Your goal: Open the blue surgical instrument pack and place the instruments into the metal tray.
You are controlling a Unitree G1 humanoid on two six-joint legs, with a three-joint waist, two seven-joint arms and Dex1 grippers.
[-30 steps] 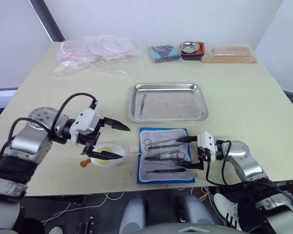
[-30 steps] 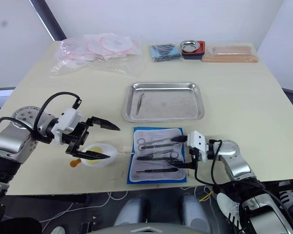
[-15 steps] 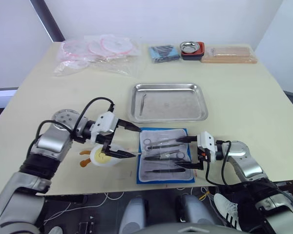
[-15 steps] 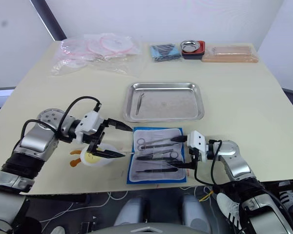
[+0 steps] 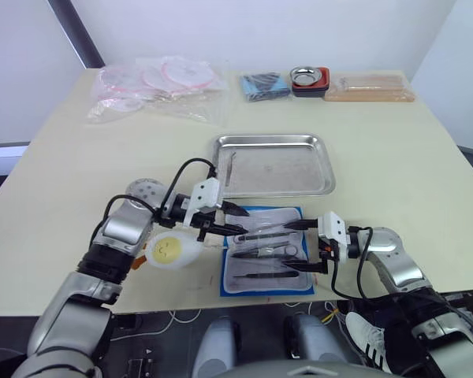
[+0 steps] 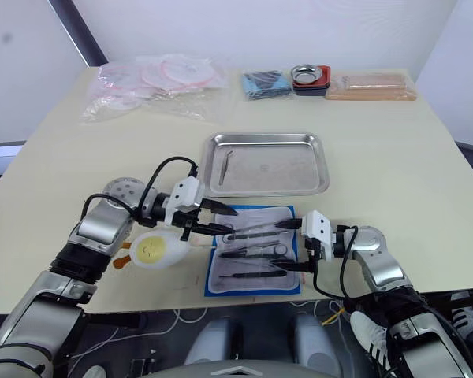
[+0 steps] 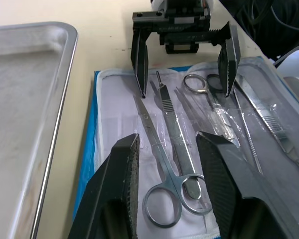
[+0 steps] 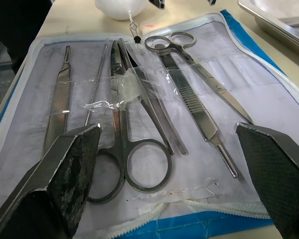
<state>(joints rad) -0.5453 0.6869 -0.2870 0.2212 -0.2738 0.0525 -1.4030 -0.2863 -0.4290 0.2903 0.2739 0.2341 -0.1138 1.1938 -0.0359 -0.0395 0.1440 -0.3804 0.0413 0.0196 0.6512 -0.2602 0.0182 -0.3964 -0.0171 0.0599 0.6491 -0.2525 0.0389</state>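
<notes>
The blue surgical instrument pack (image 5: 272,287) lies open near the table's front edge, pale lining up. Several instruments rest in its clear pockets: ring-handled scissors (image 7: 162,196), a flat handle (image 7: 173,133), more scissors (image 8: 139,164) and tweezers. My left gripper (image 5: 241,222) reaches over the pack's upper left corner, its fingers (image 7: 120,189) a modest gap apart, astride the scissors' rings. My right gripper (image 5: 290,247) stands wide open at the pack's right edge, fingers (image 8: 65,169) either side of the tools. The metal tray (image 5: 272,139) sits just beyond the pack and holds one slim tool (image 5: 229,169).
A white fried-egg-shaped soft charm with a yellow face (image 5: 167,250) sits left of the pack, under my left wrist. Along the far edge lie clear plastic bags (image 5: 158,83), a dark-blue bundle (image 5: 264,85), a steel bowl on a red base (image 5: 310,79) and a tan packet (image 5: 370,87).
My left arm has swung right from above the white charm to the pack's upper left corner, and its fingers have drawn closer together. The right arm has stayed put.
</notes>
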